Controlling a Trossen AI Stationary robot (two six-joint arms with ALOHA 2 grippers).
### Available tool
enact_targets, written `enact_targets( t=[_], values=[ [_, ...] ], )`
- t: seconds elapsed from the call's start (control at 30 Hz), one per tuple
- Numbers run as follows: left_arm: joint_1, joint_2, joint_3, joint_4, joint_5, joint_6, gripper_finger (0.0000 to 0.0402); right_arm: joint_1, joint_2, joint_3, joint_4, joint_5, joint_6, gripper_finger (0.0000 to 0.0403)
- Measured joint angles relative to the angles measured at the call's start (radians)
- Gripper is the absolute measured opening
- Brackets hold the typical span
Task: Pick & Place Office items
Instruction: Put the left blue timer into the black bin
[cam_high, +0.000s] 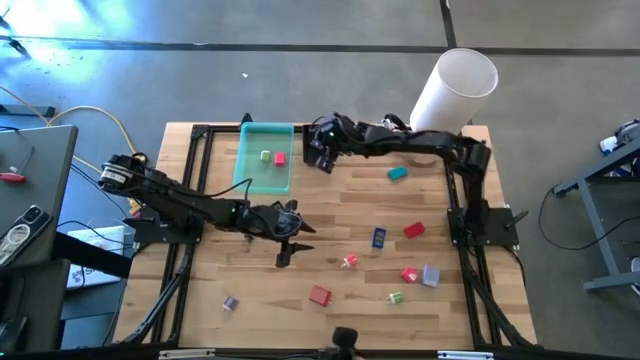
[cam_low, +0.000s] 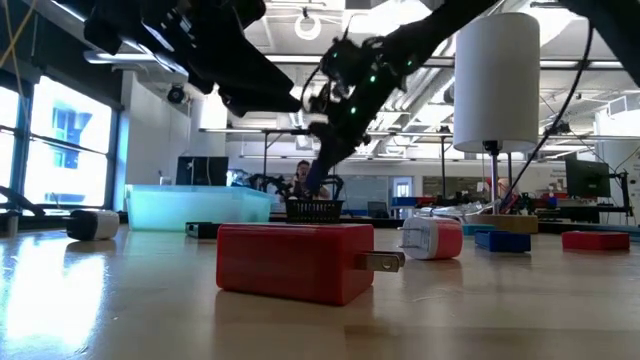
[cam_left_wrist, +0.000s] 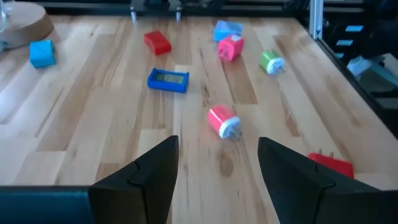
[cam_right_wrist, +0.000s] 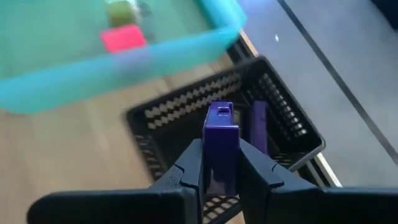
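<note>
My right claw (cam_right_wrist: 221, 163) is clamped on a purple blocky plastic piece (cam_right_wrist: 221, 146), held just above a black mesh basket (cam_right_wrist: 280, 118). My left claw (cam_left_wrist: 217, 168) hangs apart over the wooden worktop (cam_left_wrist: 112, 124), a pink-and-white plug (cam_left_wrist: 222, 121) just ahead of it.

Overhead illumination is even and moderately bright. A blue-white glare patch lies on the grey concrete floor (cam_high: 60, 55) beyond the light wooden slatted surface (cam_high: 340, 270). Shadows on that surface are soft and short.

In the low view, bright ceiling lamps (cam_low: 310, 25) and daylit windows (cam_low: 70, 135) backlight the scene; both arms appear as dark silhouettes. The red blocky plug adapter (cam_low: 295, 260) nearest the lens is sharp; the surface in front of it is blurred.

In the right wrist view, the translucent teal rectangular plastic tray (cam_right_wrist: 118, 56) is out of focus, and the black mesh basket (cam_right_wrist: 249, 118) beside it is slightly soft.
</note>
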Motion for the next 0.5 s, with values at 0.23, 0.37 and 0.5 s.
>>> enact_targets(
  t=[0.23,0.37,0.5],
  values=[
    [-0.004,0.0,0.0,-0.043,0.0,0.0,0.0214,-0.051,0.074,0.035,0.011,-0.093,0.042,0.0048],
    [-0.004,0.0,0.0,-0.048,-0.001,0.001,0.0214,-0.074,0.078,0.034,-0.004,-0.152,0.086,0.0051],
    [-0.003,0.0,0.0,-0.048,-0.002,0.001,0.0214,-0.074,0.078,0.034,0.007,-0.152,0.105,0.0102]
  ],
)
